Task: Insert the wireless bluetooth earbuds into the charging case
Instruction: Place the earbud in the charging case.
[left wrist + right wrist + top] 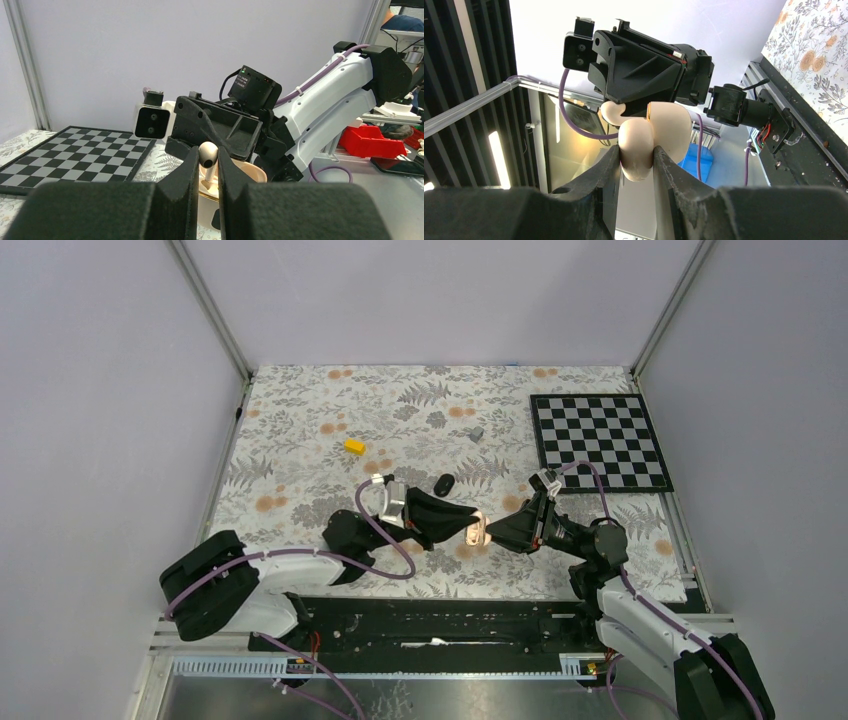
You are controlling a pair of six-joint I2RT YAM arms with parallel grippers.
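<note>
Now, left fingers pinch a cream-white stemmed plastic earbud; right fingers clamp a glossy cream rounded charging case.

Counter: floral print all over, grey leaves and orange blooms.
Far right: there's a black-and-white chessboard, lying flat by the right edge.
Left of middle: small yellow block, on its own.
Further back: small grey block, near the chessboard's left edge.
Middle: black oval pod, apart from both blocks.
</note>
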